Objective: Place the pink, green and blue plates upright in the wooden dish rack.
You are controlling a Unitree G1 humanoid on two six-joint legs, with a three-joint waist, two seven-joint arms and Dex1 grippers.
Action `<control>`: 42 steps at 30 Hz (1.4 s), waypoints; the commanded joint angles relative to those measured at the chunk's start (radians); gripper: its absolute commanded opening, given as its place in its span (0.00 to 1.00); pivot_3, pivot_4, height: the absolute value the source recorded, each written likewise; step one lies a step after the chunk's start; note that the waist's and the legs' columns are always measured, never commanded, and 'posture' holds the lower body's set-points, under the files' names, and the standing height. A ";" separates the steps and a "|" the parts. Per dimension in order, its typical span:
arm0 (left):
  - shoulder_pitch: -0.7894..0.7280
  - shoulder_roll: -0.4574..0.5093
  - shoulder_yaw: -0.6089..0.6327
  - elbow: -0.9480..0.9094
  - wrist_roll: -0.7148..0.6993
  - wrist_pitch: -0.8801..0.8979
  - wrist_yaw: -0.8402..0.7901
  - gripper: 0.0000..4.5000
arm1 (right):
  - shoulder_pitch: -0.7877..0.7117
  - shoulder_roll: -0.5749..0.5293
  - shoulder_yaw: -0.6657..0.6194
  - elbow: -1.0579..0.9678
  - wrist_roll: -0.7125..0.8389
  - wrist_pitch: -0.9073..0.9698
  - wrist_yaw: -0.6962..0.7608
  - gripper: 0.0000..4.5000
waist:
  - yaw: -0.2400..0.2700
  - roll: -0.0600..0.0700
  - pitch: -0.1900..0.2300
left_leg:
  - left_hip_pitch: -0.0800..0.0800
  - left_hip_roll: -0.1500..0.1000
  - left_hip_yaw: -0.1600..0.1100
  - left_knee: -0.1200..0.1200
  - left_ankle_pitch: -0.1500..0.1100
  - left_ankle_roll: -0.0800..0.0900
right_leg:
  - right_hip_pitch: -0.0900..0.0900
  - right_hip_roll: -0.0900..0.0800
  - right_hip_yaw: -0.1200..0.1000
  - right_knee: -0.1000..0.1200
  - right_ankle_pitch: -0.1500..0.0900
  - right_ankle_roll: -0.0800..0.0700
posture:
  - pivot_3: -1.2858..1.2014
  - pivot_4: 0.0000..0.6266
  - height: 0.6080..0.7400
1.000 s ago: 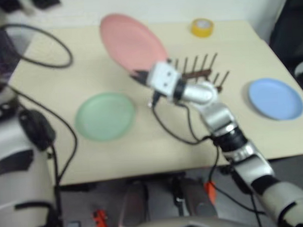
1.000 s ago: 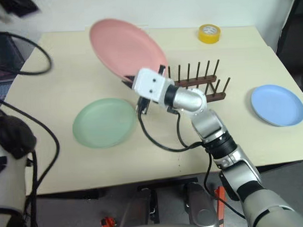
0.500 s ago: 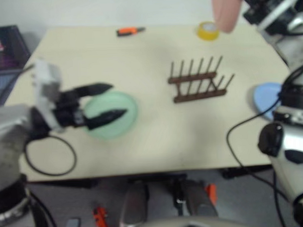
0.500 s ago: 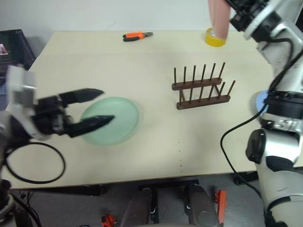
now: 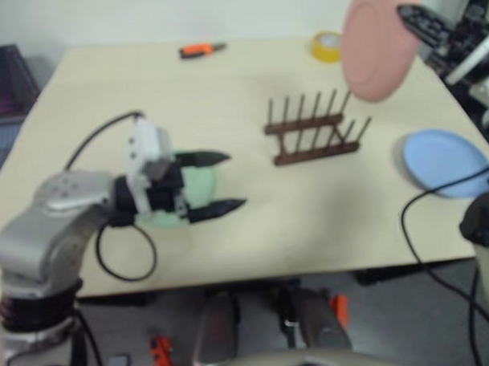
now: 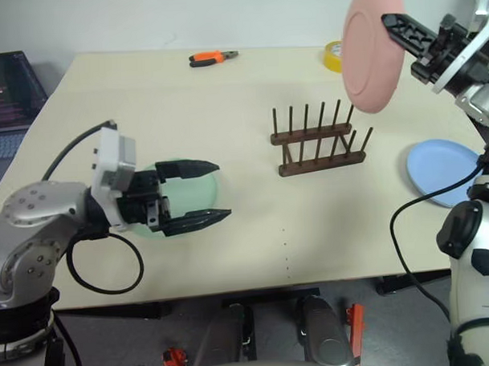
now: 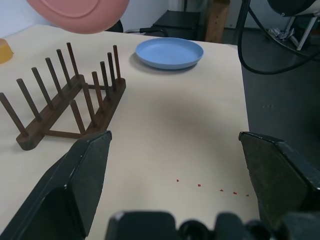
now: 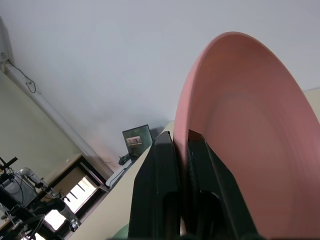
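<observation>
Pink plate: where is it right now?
In the right eye view the pink plate is held on edge in the air, pinched by the right gripper, above the right end of the wooden dish rack.

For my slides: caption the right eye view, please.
Right gripper holds pink plate upright above wooden dish rack; open left gripper hovers over green plate.

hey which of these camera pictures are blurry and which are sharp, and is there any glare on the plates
Left eye view: soft throughout, the pink plate and dish rack fuzzy. Right eye view: crisp, the pegs distinct. Left wrist view: blue plate clear, the near left claw fingers dark and soft. Right wrist view: sharp, with the right claw on the pink rim. No glare; plates look matte.
</observation>
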 commanded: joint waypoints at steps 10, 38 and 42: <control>0.001 0.032 0.007 -0.023 -0.029 -0.009 0.024 1.00 | -0.010 -0.017 0.028 0.100 -0.074 -0.074 0.095 0.00 | 0.002 0.000 0.000 | -0.001 0.000 0.000 0.000 0.000 0.000 | 0.000 0.000 0.000 -0.001 0.000 0.000 | 0.52 0.24 1.00; -0.001 0.116 0.053 0.029 -0.013 -0.040 0.044 1.00 | -0.049 0.023 -0.003 0.225 -0.157 -0.275 0.006 0.75 | 0.001 0.001 0.001 | -0.001 0.000 0.000 0.000 0.000 0.000 | -0.001 0.000 0.000 -0.001 -0.001 -0.001 | 0.52 0.24 1.00; -0.016 0.142 0.083 0.078 -0.004 -0.060 0.040 1.00 | -0.076 -0.004 0.017 0.203 -0.206 -0.389 -0.004 0.75 | 0.001 0.002 0.001 | -0.001 0.000 0.000 0.000 0.000 0.000 | -0.001 0.000 0.000 -0.001 -0.001 -0.002 | 0.52 0.24 1.00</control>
